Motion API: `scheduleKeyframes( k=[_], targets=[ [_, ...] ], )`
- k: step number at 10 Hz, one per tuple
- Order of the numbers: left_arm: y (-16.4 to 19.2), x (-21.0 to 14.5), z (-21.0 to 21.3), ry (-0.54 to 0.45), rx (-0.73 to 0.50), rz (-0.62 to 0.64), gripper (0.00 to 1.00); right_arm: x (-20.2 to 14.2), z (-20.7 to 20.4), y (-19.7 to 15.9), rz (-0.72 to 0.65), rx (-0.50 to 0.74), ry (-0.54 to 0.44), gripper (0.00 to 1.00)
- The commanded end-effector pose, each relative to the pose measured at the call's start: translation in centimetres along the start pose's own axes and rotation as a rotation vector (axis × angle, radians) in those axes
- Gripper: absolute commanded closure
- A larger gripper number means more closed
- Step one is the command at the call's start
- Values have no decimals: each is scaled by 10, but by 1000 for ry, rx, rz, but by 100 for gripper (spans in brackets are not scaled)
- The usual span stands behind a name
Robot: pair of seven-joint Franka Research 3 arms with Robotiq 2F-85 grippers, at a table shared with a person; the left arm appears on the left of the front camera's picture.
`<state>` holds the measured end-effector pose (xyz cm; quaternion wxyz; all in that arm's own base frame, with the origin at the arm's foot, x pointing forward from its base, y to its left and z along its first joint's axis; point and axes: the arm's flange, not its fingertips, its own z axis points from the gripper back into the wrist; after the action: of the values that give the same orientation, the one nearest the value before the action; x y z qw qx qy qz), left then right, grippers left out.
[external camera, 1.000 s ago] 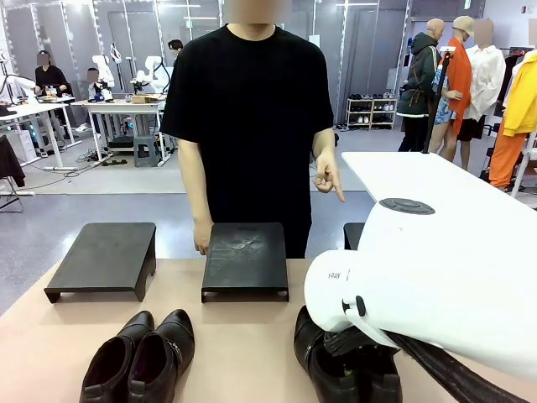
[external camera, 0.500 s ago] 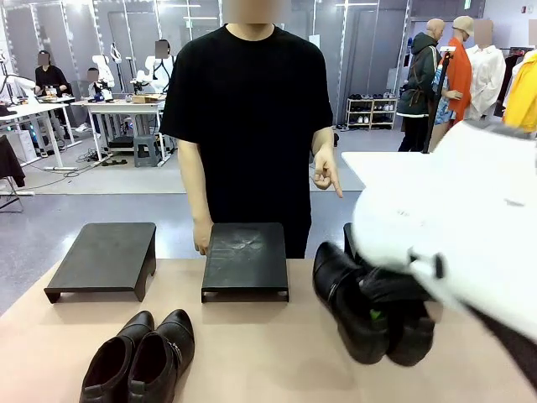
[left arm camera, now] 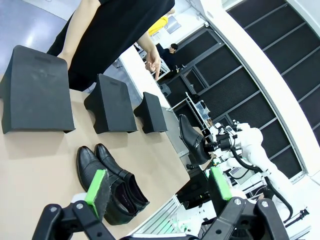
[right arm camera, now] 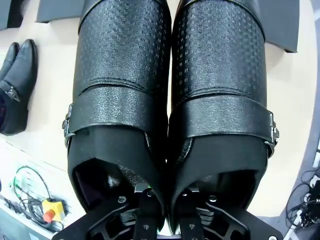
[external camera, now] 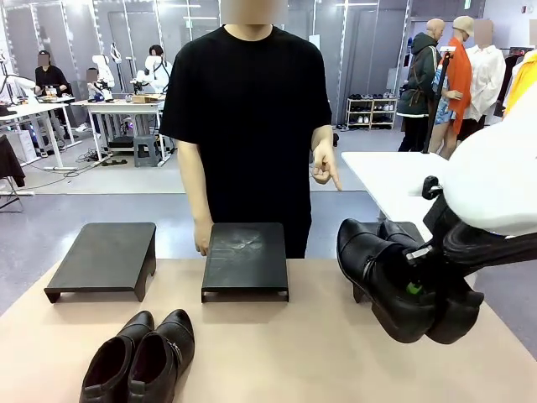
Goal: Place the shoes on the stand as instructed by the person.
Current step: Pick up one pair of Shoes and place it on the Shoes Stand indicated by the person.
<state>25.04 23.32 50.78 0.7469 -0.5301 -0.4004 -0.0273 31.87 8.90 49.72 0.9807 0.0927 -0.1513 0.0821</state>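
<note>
My right gripper (external camera: 413, 290) is shut on the inner walls of a pair of black buckled shoes (external camera: 394, 281), holding them in the air over the table's right side, toes tilted up toward the person. In the right wrist view this held pair (right arm camera: 170, 100) hangs side by side from my right gripper (right arm camera: 162, 210). The second pair of shoes (external camera: 138, 357), with dark purplish lining, lies at the front left. The person's hand (external camera: 325, 172) points a finger down to the right. My left gripper (left arm camera: 159, 186) is open, raised off to the side of the second pair (left arm camera: 112, 182).
Three black stands sit along the far table edge: left stand (external camera: 105, 256), middle stand (external camera: 245, 256), and right stand (external camera: 411, 228), partly hidden behind the held shoes. The person's other hand (external camera: 202, 239) rests beside the middle stand.
My right arm has raised the buckled pair off the table's front and carried it up and to the right. The person's pointing hand stays put.
</note>
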Motion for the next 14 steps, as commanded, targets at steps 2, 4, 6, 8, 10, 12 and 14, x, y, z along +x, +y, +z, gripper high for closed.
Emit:
scheduleKeyframes(
  k=[2,4,6,8,10,12,14],
  targets=[
    [0,2,1,3,-12,-16,0,1,-2,1,-1,-20,1,100],
    [0,2,1,3,-12,-16,0,1,-2,1,-1,-20,1,100],
    [0,2,1,3,-12,-16,0,-4,-8,-2,28,-10,34,91],
    [0,2,1,3,-12,-16,0,25,24,-26,19,-109,-89,91],
    [0,2,1,3,-12,-16,0,50,36,-52,19,-134,-93,91],
    [0,2,1,3,-12,-16,0,78,39,-72,26,-141,-93,91],
    [0,2,1,3,-12,-16,0,110,27,-83,43,-135,-99,91]
  ],
)
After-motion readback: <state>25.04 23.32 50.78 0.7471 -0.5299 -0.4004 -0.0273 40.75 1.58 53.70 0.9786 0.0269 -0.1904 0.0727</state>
